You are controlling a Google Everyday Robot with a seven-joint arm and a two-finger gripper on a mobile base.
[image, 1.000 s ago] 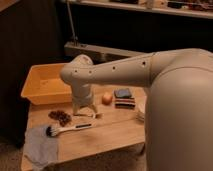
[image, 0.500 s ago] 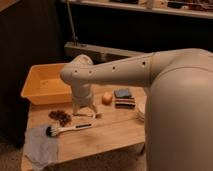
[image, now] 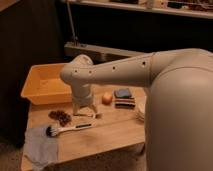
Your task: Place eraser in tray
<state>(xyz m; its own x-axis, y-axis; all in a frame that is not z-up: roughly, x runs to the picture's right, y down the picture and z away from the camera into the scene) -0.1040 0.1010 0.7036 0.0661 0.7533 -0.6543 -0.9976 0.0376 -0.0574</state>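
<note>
The eraser [image: 124,102], a small dark block with reddish and pale stripes, lies on the wooden table [image: 110,132] right of the onion [image: 106,98]. A flat blue-grey pad [image: 122,92] lies just behind it. The yellow-orange tray [image: 46,84] stands at the table's back left and looks empty. My gripper [image: 83,110] hangs from the pale arm, pointing down at the table between the tray and the onion, left of the eraser and apart from it.
A dark clump of small pieces [image: 60,117] lies left of the gripper. A white-handled brush [image: 70,129] lies in front of it. A grey cloth [image: 40,145] hangs at the front left corner. White plates [image: 142,111] sit at the right, partly behind my arm.
</note>
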